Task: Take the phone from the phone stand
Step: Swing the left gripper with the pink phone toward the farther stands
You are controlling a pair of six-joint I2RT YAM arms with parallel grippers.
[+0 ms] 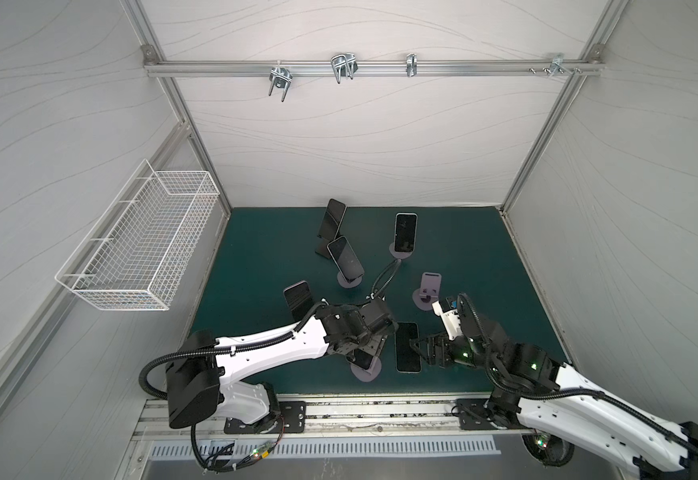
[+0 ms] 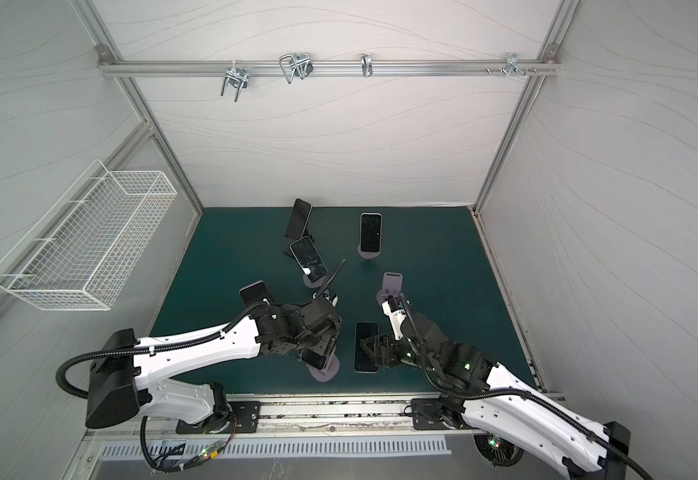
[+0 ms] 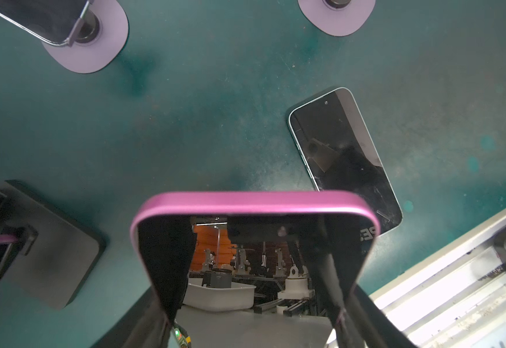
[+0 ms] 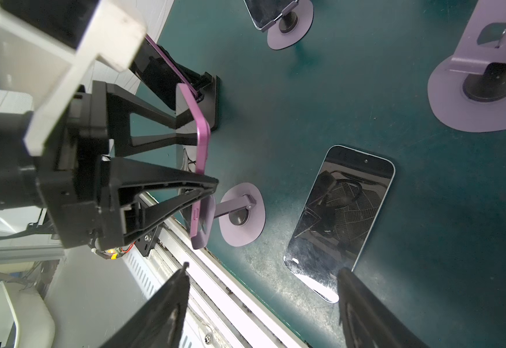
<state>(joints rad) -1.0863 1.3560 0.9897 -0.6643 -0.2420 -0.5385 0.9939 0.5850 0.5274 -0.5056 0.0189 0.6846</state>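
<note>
Phone (image 3: 254, 205) with a pink rim is clamped across its sides by the left claw (image 4: 199, 155), its lower end seated in the lavender stand (image 4: 241, 223) on the counter (image 4: 306, 105). The right claw (image 4: 263, 268) is held parted over a second phone (image 4: 339, 217) lying flat.

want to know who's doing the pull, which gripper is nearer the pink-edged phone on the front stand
Left. The left gripper is shut on the pink-edged phone, across its width. The right gripper hangs open off to the side, by the flat phone.
</note>
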